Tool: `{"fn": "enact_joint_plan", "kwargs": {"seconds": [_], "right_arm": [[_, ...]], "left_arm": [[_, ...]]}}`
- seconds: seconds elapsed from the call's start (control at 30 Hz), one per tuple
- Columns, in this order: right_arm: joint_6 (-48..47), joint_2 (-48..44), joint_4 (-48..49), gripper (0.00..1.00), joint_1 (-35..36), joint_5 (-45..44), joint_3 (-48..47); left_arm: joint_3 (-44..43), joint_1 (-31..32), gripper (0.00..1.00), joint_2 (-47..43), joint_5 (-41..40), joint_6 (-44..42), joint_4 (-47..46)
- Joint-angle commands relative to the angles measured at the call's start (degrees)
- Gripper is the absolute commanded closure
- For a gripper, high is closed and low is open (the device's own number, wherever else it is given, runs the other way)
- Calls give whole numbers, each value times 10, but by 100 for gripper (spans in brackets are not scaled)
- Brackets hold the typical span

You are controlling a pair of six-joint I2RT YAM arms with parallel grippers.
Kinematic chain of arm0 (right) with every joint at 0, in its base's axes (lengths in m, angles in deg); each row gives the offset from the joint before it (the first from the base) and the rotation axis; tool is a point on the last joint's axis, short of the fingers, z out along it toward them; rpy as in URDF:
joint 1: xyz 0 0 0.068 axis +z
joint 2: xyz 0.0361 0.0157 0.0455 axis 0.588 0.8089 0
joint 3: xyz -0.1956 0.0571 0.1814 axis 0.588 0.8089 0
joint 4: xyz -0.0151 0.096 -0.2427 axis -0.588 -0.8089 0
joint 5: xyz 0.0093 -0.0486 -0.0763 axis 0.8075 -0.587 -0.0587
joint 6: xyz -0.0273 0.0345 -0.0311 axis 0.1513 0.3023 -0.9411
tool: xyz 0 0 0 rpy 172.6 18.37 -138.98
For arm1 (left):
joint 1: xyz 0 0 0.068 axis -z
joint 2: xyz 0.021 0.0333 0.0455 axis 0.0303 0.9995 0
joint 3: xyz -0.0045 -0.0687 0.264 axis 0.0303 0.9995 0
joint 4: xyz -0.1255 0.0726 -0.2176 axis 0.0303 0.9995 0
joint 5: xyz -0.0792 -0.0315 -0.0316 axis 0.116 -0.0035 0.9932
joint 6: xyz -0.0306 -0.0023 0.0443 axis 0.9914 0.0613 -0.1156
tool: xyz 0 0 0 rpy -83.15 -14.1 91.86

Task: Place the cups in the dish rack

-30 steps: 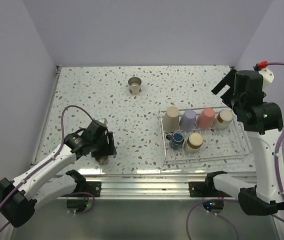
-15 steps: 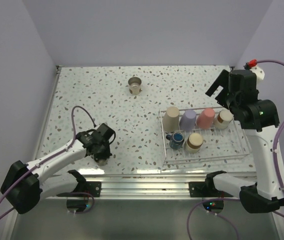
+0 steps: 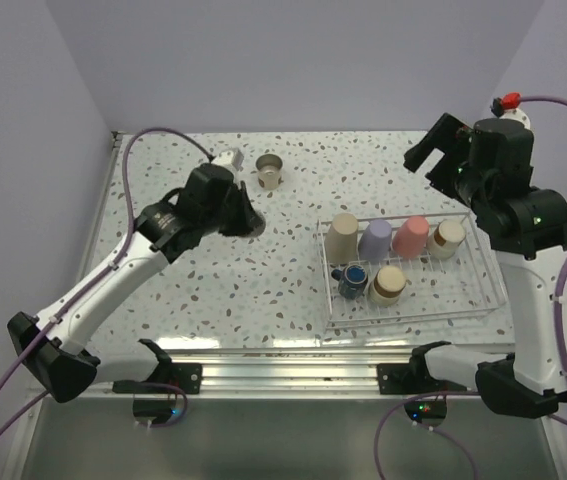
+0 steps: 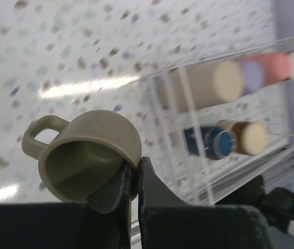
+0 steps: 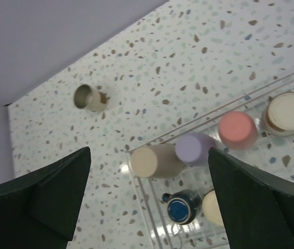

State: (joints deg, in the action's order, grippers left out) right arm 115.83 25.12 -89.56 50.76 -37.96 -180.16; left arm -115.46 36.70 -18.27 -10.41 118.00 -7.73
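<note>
Left wrist view shows you the left gripper [image 4: 134,181] clenched on the rim of an olive mug [image 4: 87,155]; in the top view that mug is partly hidden behind the gripper. Since a second ago it has swung from lower left up near the steel cup [image 3: 269,172]. The right gripper [image 3: 431,152] gapes wide, upper right, above the dish rack [image 3: 488,300].

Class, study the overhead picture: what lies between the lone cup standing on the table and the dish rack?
Nothing. Only bare speckled table separates the cup from the dish rack. The overhead and right wrist views both show it.
</note>
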Motion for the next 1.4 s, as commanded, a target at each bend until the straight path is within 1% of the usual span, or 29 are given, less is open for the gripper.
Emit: {"fn": "enact_joint_plan", "kwargs": {"seconds": [0.0, 0.03, 0.07, 0.1, 0.13, 0.17, 0.2, 0.23, 0.27, 0.3, 0.37, 0.43, 0.47, 0.5, 0.6, 0.73, 0.9, 0.97, 1.13, 1.37], "right_arm": [[28, 7, 60, 2, 3, 112, -65], [38, 7, 72, 2, 3, 129, -70], [62, 6, 83, 2, 4, 145, -74], [77, 1, 111, 1, 3, 182, -72], [93, -4, 137, 1, 3, 213, -64], [134, -11, 204, 1, 4, 249, -30], [162, -29, 243, 2, 4, 305, -7], [195, -38, 286, 2, 4, 329, 19], [257, -50, 364, 2, 3, 340, 69], [283, -65, 398, 2, 4, 360, 89], [318, -70, 434, 2, 3, 363, 109], [305, -62, 416, 2, 4, 364, 89], [303, -59, 410, 2, 4, 364, 82], [303, -56, 410, 2, 3, 367, 80], [316, -53, 426, 2, 3, 373, 92], [322, -42, 416, 2, 5, 379, 102], [319, -10, 378, 2, 11, 389, 91], [306, 11, 356, 2, 27, 387, 69], [301, 12, 367, 2, 58, 365, 63], [313, 3, 370, 2, 87, 356, 78]], "left_arm": [[-103, -12, 100, 11, 100, -58, -152], [-105, -23, 100, 12, 134, -57, -197], [-104, -29, 100, 10, 206, -52, -247], [-91, -34, 100, 10, 239, -28, -360], [-81, -44, 100, 7, 270, -10, -424], [-67, -49, 100, 5, 319, 14, -499], [-34, -55, 100, 6, 335, 72, -634], [-18, -67, 100, 15, 351, 105, -705], [-4, -72, 100, 24, 371, 136, -768], [11, -82, 100, 32, 374, 187, -858], [22, -86, 100, 58, 374, 226, -929], [35, -87, 100, 81, 370, 290, -1044], [36, -86, 100, 90, 368, 290, -1045], [37, -86, 100, 98, 366, 316, -1092], [31, -80, 100, 123, 368, 339, -1138], [21, -70, 100, 129, 366, 330, -1134], [20, -56, 100, 130, 359, 316, -1124], [18, -49, 100, 132, 358, 308, -1118], [18, -30, 100, 123, 346, 267, -1072], [25, -8, 100, 115, 330, 227, -1046]]}}
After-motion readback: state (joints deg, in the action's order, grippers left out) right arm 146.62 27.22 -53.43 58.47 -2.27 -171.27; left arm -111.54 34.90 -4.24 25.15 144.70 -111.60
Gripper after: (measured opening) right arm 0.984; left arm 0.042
